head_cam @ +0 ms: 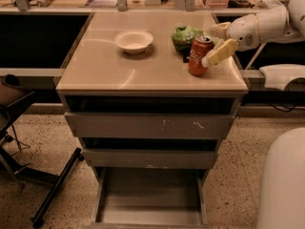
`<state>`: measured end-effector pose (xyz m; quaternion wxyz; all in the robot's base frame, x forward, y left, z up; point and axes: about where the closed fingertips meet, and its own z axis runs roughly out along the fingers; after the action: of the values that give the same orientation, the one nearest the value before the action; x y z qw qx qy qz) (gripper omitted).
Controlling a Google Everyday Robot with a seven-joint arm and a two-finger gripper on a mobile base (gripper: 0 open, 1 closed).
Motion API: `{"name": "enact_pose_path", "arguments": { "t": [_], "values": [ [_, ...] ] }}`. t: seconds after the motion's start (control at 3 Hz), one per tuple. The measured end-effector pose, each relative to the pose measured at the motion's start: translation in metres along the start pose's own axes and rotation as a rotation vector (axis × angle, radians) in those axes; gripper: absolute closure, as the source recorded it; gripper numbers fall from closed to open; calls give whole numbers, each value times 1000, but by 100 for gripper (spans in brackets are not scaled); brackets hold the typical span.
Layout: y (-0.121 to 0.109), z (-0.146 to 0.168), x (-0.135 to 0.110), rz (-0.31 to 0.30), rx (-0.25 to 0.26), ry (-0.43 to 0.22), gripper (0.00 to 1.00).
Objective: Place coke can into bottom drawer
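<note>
The coke can (198,56) stands on the tan surface (119,73) near its right edge, with its silver top showing. The tool (210,46) sits right at the can's right side, reaching in from the right on a white arm (267,24), and part of it crosses in front of the can's upper right. I cannot tell whether the tool is clamped on the can or only set around it. Just behind the can lies a green chip bag (184,36), and further left, well apart from both, rests a pale bowl (134,41). Below the surface, the two upper drawers (150,126) are pushed nearly in, their grey fronts scratched. The bottom drawer (150,202) is pulled out toward the camera, its plain grey floor bare, well below the can. A rounded white body (285,180) fills the lower right corner, and black chair legs (53,190) stand on the speckled floor at the left.
</note>
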<state>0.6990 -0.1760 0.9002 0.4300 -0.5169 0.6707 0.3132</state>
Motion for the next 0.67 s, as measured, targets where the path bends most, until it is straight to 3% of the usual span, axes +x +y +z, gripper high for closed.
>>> {"name": "enact_pose_path", "arguments": {
  "t": [0.33,0.67],
  "values": [
    [0,3,-3,-5,-4,-10,0],
    [-6,7,12,16,6,15,0]
  ]
}}
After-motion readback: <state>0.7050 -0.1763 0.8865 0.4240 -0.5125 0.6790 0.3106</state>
